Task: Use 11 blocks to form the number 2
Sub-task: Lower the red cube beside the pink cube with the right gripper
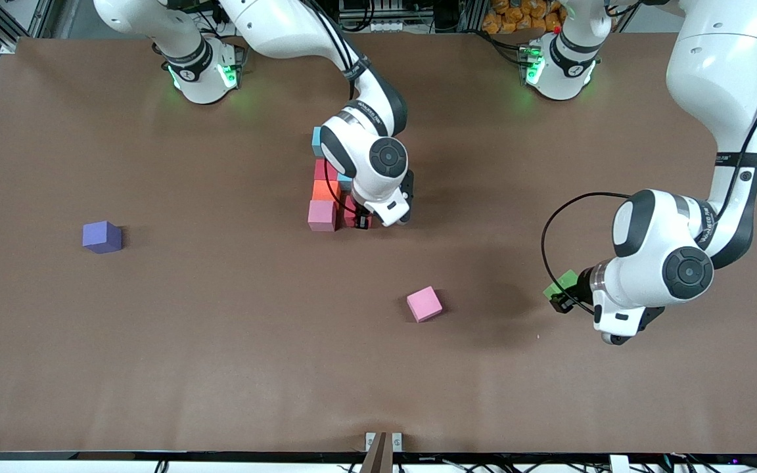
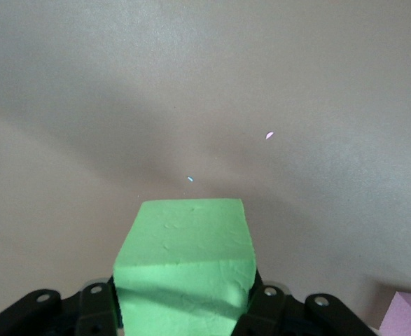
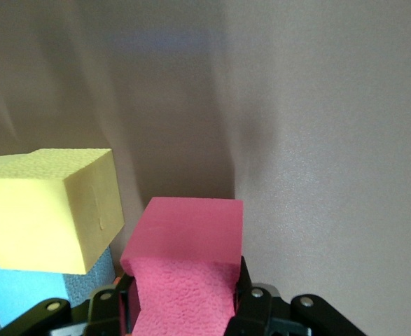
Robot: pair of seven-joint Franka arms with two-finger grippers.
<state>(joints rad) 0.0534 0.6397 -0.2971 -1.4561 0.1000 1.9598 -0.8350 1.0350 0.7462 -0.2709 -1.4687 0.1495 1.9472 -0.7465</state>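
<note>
Both grippers held cubes.
The left gripper (image 2: 183, 308) clamped the green block (image 2: 184, 269); the right gripper (image 3: 184, 308) gripped a red block (image 3: 187, 262) beside the partial number 2 (image 1: 326, 190).

1. My front view looks down from high across the table (image 1: 155, 368), facing both arm bases along its top edge, and takes in the whole tabletop.
2. My left wrist view sits close above a green block (image 2: 184, 269); it shares that block (image 1: 561, 284) with the front view.
3. My right wrist view looks closely at a red block (image 3: 184, 269) beside a yellow block (image 3: 47, 210).
</note>
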